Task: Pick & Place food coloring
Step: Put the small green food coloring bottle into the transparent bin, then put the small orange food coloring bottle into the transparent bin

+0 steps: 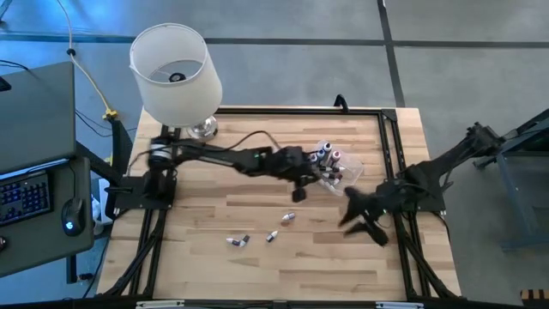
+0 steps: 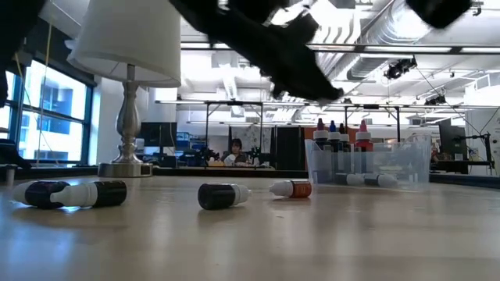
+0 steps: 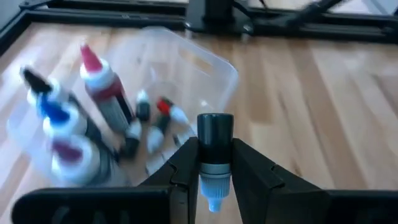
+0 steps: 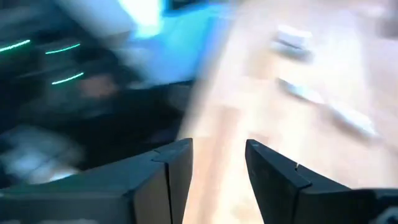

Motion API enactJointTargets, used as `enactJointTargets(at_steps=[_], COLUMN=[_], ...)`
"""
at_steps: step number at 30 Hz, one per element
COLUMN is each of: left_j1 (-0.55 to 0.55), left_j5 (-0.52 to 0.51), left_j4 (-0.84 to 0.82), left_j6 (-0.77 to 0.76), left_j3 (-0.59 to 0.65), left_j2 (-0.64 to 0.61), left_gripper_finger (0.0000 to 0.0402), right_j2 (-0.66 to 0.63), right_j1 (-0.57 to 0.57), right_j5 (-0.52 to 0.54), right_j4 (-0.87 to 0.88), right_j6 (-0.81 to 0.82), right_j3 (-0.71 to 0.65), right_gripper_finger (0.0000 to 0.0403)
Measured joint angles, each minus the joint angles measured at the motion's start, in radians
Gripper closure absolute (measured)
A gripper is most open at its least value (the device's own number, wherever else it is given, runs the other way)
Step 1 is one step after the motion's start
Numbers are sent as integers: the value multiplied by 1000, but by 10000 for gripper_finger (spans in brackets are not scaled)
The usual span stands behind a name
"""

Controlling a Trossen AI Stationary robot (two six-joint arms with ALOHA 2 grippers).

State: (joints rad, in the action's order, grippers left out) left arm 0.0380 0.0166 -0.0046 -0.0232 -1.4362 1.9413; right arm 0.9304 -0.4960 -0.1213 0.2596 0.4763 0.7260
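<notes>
A: From above?
B: Left pincer (image 1: pixel 300 194) beside the tub (image 1: pixel 336 168); loose bottles (image 1: pixel 238 241) lie on the surface (image 1: pixel 206 257).
A: Left wrist?
B: It grips a bottle (image 3: pixel 215 158), cap down, near the tub.
A: Right wrist?
B: Right pincer (image 4: pixel 217 163) open, holding nothing.

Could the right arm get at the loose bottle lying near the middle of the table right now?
Probably yes. The right gripper is open and empty, bare wood lies between it and the loose bottle, and the left gripper holds its own bottle farther back.
</notes>
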Motion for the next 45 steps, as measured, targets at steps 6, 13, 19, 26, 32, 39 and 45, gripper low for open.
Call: enactJointTargets(at_steps=[6, 13, 19, 26, 32, 39, 45], left_j1=[27, 34, 35, 34, 26, -15, -78], left_j5=[0, -19, -48, -52, -16, 45, -18], left_j4=[-86, -193, -261, -279, -569, -825, -1110], left_j6=[-7, 13, 45, 50, 42, 69, 113], left_j3=[-257, -469, -520, -519, -640, -770, -767], left_j2=[191, 358, 402, 404, 351, 228, 73], left_gripper_finger=[332, 332, 325, 250, 233, 232, 232], right_j2=[-47, -49, -49, -48, -48, -48, -46], right_j1=[-15, -45, -63, -63, -63, -63, -63], right_j5=[257, 295, 320, 321, 321, 334, 407], right_j4=[310, 331, 335, 330, 312, 276, 211], right_j6=[143, 275, 280, 280, 279, 185, 127], right_j3=[-2, -2, -2, -2, -2, -2, -2], right_gripper_finger=[261, 261, 261, 261, 261, 261, 261])
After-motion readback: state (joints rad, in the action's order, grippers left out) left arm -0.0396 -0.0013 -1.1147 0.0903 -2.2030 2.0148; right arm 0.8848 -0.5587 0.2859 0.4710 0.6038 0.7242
